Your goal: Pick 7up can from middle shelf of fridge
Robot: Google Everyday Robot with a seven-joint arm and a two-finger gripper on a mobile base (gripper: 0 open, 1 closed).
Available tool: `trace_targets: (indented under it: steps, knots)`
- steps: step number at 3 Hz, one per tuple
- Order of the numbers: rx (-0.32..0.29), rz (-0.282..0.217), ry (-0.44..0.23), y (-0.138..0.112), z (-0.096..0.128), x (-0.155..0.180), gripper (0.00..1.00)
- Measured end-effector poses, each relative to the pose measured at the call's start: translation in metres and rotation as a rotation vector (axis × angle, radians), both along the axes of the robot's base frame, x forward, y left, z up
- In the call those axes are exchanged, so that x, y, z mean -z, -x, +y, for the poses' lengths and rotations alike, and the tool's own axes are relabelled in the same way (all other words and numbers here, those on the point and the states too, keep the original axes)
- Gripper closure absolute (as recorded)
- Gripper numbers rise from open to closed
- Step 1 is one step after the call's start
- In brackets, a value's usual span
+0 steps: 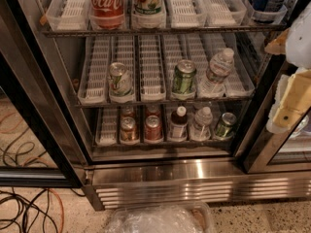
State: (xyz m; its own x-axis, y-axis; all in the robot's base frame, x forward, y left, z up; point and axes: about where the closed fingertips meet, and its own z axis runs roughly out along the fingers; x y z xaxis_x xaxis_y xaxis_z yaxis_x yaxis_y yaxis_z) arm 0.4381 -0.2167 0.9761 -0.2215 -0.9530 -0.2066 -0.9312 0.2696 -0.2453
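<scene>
Camera view: 7up can upright at front of middle shelf, likely staged for easy reach; end effector far right, well apart, grip state unreadable.

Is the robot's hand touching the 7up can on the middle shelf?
Apart: the camera view shows the hand at the right edge, the 7up can near the middle.
</scene>
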Motion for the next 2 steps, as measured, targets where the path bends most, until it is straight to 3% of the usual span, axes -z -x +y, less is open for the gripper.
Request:
trace_targets:
  steps: [2]
  knots:
    - [-0.008, -0.004, -0.04, -0.0003, 0.0067, 0.0038, 0.0]
